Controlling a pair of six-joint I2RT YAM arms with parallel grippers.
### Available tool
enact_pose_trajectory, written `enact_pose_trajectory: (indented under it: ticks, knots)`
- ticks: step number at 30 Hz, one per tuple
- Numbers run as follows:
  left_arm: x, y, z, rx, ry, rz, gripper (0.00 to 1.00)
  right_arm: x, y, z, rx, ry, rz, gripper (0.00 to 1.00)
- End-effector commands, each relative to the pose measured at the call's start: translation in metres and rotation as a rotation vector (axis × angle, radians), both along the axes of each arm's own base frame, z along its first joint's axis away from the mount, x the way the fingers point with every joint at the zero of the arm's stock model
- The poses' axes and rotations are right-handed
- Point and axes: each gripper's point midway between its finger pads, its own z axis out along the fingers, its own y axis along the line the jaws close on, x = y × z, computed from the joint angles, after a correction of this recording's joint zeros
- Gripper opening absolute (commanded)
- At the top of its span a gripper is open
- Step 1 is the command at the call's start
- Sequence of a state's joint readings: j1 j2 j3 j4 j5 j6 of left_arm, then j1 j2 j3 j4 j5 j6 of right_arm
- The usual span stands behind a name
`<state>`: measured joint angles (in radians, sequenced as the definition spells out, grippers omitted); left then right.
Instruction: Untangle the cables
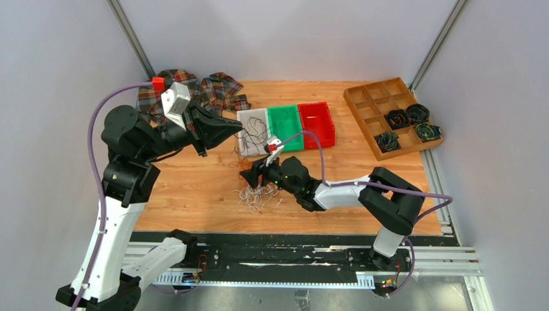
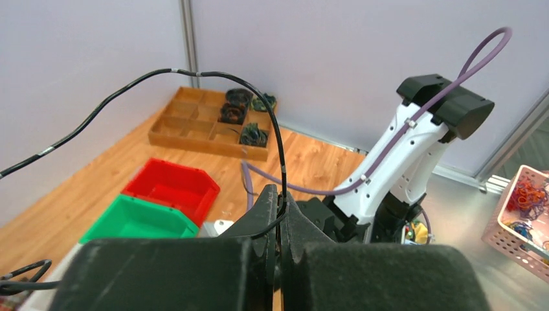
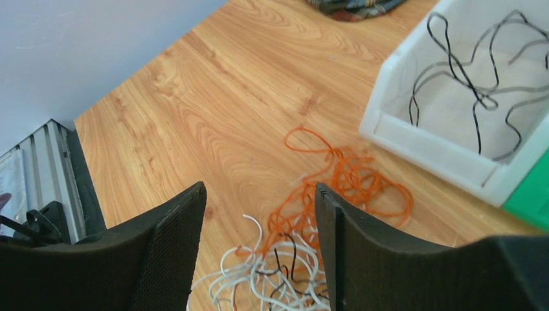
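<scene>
The cables (image 1: 257, 194) lie as a loose bunch on the wooden table; in the right wrist view orange strands (image 3: 353, 178) tangle with white ones (image 3: 272, 275) and a few black ones. My right gripper (image 3: 259, 194) is open and empty, just above the bunch, also seen from the top (image 1: 250, 176). My left gripper (image 2: 280, 197) is shut on a black cable (image 2: 194, 72) that arcs up and away to the left. From the top it (image 1: 238, 129) sits raised at the white bin's (image 1: 246, 150) left edge. Black cable loops (image 3: 466, 84) lie in that bin.
A green bin (image 1: 285, 122) and a red bin (image 1: 317, 123) stand beside the white bin. A wooden compartment tray (image 1: 375, 103) with dark wound coils is at the back right. A plaid cloth (image 1: 207, 87) lies at the back left. A pink basket (image 2: 524, 214) sits off the table.
</scene>
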<state>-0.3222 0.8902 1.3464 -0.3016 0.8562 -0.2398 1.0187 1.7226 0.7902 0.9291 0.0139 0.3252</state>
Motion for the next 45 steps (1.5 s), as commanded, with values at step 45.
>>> enact_pose_trajectory:
  ticks: [45]
  knots:
    - [0.170, 0.008, -0.154, 0.453, 0.126, 0.310, 0.00, 0.124, -0.117, 0.163, 0.033, -0.156, -0.265, 0.70]
